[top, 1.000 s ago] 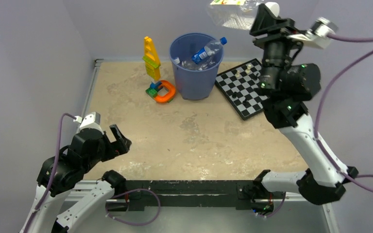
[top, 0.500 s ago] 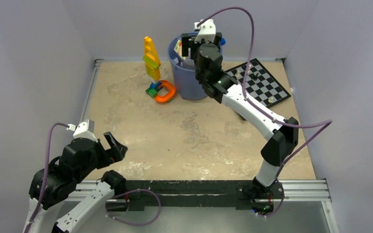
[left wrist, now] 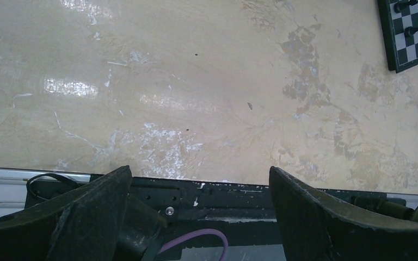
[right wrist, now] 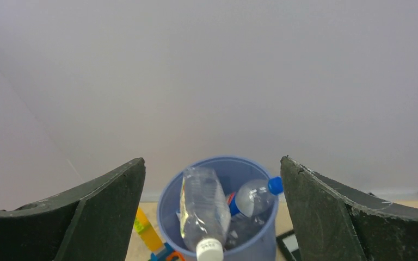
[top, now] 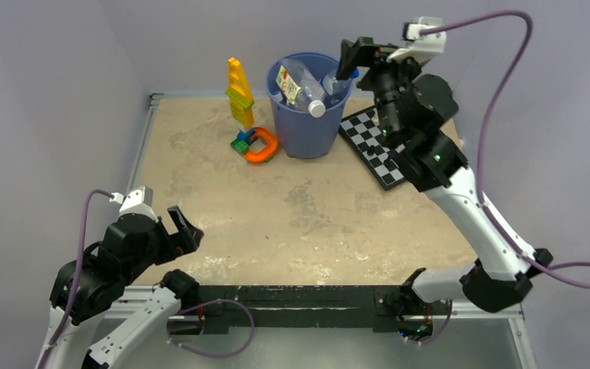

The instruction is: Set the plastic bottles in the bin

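Note:
The blue bin (top: 307, 127) stands at the back of the table with at least three clear plastic bottles in it. One bottle with a white cap (top: 301, 83) leans over the rim, cap outward. A blue-capped bottle (top: 336, 80) lies beside it. My right gripper (top: 357, 58) hovers open and empty just right of the bin's rim. In the right wrist view the bin (right wrist: 239, 171), the white-capped bottle (right wrist: 202, 206) and the blue-capped bottle (right wrist: 253, 197) sit below my open right gripper (right wrist: 211, 160). My left gripper (top: 187, 231) is open and empty near the table's front left; in its own view the left gripper (left wrist: 198, 169) frames bare table.
A chessboard (top: 376, 146) with small pieces lies right of the bin, under my right arm; it also shows as the chessboard (left wrist: 411, 30). A yellow block tower (top: 238, 92) and an orange ring toy (top: 257, 144) stand left of the bin. Purple walls close three sides.
My right gripper carried a clear bottle from high at the back right over the bin and opened. The bottle now lies in the bin, and the gripper has drawn back to the right.

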`<move>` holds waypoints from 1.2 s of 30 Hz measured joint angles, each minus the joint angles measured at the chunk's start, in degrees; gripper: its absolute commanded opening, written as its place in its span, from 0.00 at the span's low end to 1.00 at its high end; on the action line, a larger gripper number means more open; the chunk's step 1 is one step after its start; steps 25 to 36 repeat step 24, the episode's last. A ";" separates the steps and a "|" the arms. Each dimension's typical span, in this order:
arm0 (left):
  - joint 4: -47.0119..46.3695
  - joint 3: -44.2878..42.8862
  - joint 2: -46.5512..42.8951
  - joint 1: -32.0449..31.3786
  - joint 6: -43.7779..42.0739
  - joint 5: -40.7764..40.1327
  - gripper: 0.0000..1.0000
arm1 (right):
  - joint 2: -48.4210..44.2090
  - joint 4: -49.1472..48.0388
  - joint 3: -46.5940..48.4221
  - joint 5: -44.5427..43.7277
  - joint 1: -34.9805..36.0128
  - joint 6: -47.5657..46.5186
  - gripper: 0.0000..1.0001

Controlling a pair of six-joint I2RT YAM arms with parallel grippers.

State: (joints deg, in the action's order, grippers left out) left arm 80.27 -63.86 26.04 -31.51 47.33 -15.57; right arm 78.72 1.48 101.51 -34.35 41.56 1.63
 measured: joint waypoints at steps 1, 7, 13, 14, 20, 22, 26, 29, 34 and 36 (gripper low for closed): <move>-0.11 0.00 0.09 0.00 0.00 0.00 1.00 | -1.79 1.11 -0.98 -0.52 -0.02 0.66 0.98; -0.59 0.00 0.28 0.00 0.00 -0.13 1.00 | -15.85 11.23 -16.85 -0.33 -0.07 7.58 0.99; -1.46 0.00 2.75 0.00 -0.48 -1.03 1.00 | -24.94 26.25 -33.14 1.07 -0.07 18.69 0.99; -1.90 0.00 3.37 0.00 -0.74 -1.09 1.00 | -25.75 28.61 -34.71 1.42 -0.07 20.37 0.99; -4.04 0.00 6.82 0.00 -1.99 -0.96 1.00 | -31.58 37.62 -41.44 3.69 -0.07 28.06 0.99; -4.79 0.00 7.78 0.00 -2.12 -0.55 1.00 | -33.31 38.60 -42.88 3.91 -0.07 30.03 0.97; -5.77 0.07 8.50 0.00 -2.14 0.13 1.00 | -34.67 39.28 -44.13 3.93 -0.07 32.15 0.96; -5.77 0.07 8.50 0.00 -2.14 0.13 1.00 | -34.67 39.28 -44.13 3.93 -0.07 32.15 0.96; -5.77 0.07 8.50 0.00 -2.14 0.13 1.00 | -34.67 39.28 -44.13 3.93 -0.07 32.15 0.96; -5.77 0.07 8.50 0.00 -2.14 0.13 1.00 | -34.67 39.28 -44.13 3.93 -0.07 32.15 0.96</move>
